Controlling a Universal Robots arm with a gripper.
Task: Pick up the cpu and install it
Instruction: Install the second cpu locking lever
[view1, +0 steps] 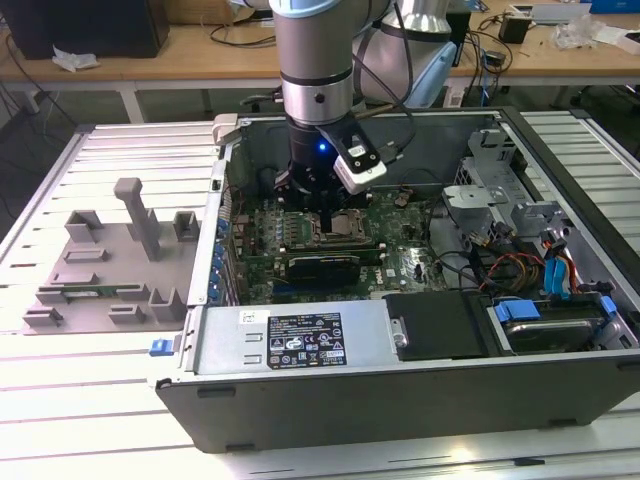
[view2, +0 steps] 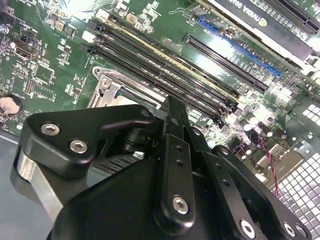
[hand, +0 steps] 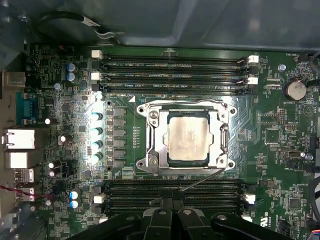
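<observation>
One black tool (view1: 325, 215) in exterior view, low inside open grey computer case (view1: 300, 400) on slatted metal surface (view1: 100, 400), above green motherboard (view1: 410, 265). Second wrist view: tool fingers (view2: 172, 120) pressed together, nothing pinched. First wrist view: small square silver cpu (hand: 187, 137) seated in metal-framed socket (hand: 150, 145).

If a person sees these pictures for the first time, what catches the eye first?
The silver cpu lies inside the socket's metal frame at the middle of the green motherboard. In the exterior view, the arm reaches down into the open computer case, its pincer just above that socket.
</observation>
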